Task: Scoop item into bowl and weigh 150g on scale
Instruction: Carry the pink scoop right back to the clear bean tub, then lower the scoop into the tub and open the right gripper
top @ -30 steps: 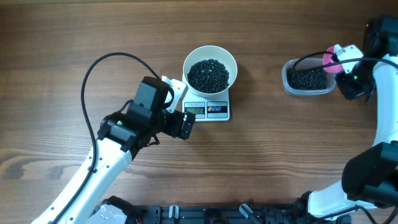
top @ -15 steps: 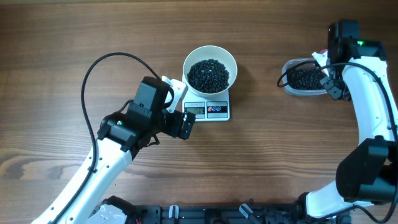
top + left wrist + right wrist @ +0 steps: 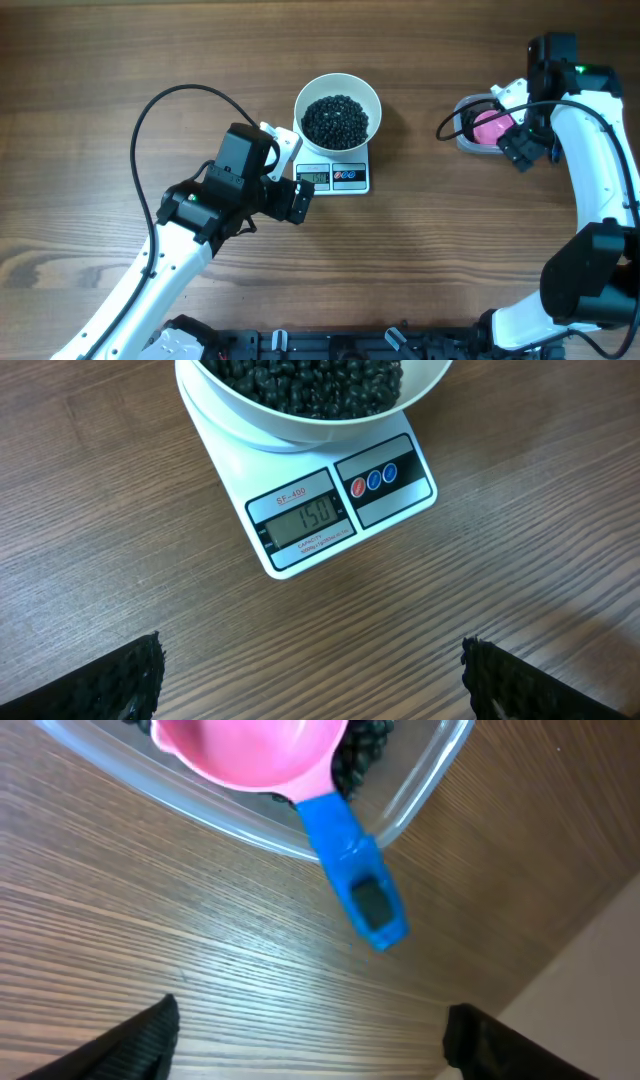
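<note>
Table (image 3: pixel 100 60): brown wood grain, carrying all items.

Left arm (image 3: pixel 170 250): reaches in from the lower left. Left gripper (image 3: pixel 292 175) sits just beside the scale's display edge, fingers spread wide and holding nothing; the wrist view shows both fingertips (image 3: pixel 120 680) far apart, over bare wood.

Right arm (image 3: pixel 595 170): extends up the right side. Right gripper (image 3: pixel 512 122) is over the tub's near edge, fingers (image 3: pixel 140 1040) spread wide, nothing between them.

Scale (image 3: pixel 335 177): centre of table, bowl on its platform. The display (image 3: pixel 300 520) reads 150.

Bowl (image 3: pixel 372 92): white, round, upright, overhanging the platform.

Tub (image 3: pixel 462 130): clear plastic, well to the right of the scale, close under the right gripper.

Scoop (image 3: pixel 260 745): pink cup lying inside the tub, blue handle (image 3: pixel 355 880) jutting over the rim, free of the fingers.

Beans (image 3: pixel 336 120): a dark heap fills the bowl; a few show in the tub beside the scoop (image 3: pixel 365 740).
</note>
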Controlling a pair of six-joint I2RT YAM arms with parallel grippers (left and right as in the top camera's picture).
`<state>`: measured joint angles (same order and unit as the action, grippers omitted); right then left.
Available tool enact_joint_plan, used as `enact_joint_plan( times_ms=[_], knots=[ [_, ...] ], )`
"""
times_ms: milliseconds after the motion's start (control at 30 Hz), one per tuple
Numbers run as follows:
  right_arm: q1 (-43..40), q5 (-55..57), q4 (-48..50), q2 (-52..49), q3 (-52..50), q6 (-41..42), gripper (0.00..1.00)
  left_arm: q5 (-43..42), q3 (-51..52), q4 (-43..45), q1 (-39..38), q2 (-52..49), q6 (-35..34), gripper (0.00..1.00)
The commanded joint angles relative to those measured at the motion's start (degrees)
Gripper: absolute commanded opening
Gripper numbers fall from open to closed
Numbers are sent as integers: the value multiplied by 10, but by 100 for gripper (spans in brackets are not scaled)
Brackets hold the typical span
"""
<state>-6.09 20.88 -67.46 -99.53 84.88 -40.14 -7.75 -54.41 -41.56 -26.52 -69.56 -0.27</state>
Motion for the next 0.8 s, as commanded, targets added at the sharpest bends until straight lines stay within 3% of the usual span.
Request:
enact_joint_plan(
  times_ms=[0,267,433,767],
  knots=[
    [1,-15,-1,15,-2,-1,100,3,-10,2,-3,-2,-2,100],
    [1,-27,2,15,0,59,100,3,-10,2,-3,-2,-2,100],
    [1,-164,1,33,6,120,100,3,-10,2,-3,-2,-2,100],
    [1,-209,-36,219,6,209,100,3,-10,2,-3,-2,-2,100]
  ],
)
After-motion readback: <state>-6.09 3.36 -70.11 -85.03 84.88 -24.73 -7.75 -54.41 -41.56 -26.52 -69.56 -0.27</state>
